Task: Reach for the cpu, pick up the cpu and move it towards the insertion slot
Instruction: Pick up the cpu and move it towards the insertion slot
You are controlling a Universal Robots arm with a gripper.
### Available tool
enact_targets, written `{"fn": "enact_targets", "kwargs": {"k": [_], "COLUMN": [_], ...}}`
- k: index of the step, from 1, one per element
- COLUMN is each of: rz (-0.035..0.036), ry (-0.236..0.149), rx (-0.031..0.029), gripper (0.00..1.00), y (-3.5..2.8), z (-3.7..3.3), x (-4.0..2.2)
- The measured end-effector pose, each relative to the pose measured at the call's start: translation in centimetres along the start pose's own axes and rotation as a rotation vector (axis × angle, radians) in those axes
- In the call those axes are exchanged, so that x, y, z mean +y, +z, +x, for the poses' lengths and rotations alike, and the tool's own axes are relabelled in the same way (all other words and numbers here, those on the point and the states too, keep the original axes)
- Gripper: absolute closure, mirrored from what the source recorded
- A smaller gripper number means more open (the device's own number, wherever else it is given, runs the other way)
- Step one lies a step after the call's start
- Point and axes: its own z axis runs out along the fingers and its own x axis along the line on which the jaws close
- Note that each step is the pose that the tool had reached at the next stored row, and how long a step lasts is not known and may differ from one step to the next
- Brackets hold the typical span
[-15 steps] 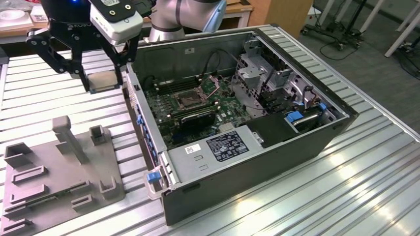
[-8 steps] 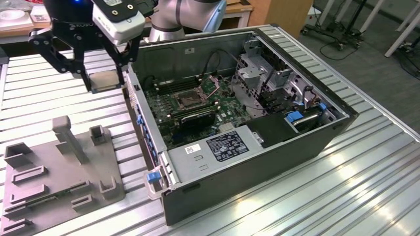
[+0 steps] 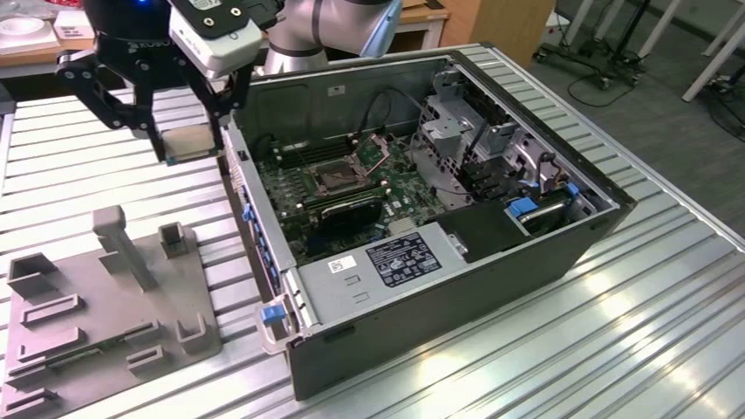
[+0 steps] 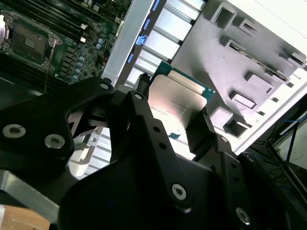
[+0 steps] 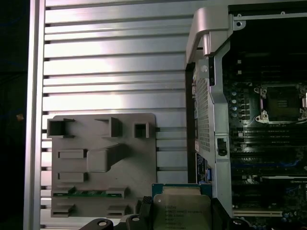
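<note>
cpu (image 5: 182, 208) cut by frame edge, hand (image 4: 170, 122) hides its sides

Exterior view high, oblique, wrist views close, sharing tray (image 5: 103, 158)

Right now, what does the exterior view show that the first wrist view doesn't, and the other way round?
Exterior view alone: the arm above the hand, the whole open computer case with its drive bays, and the floor beyond the table.

First wrist view alone: the grey tray seen flat on, every recess laid out, with a green strip in one.

Both: the cpu clamped in the hand, the insertion slot on the green board, the ribbed metal table.
</note>
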Motion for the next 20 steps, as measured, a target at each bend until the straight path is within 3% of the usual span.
{"fn": "enact_targets", "kwargs": {"k": [20], "rz": [0.0000], "ry": [0.000], "rx": [0.0000], "gripper": [0.45], "y": [0.02], "z": [-0.66], "x": [0.02]}}
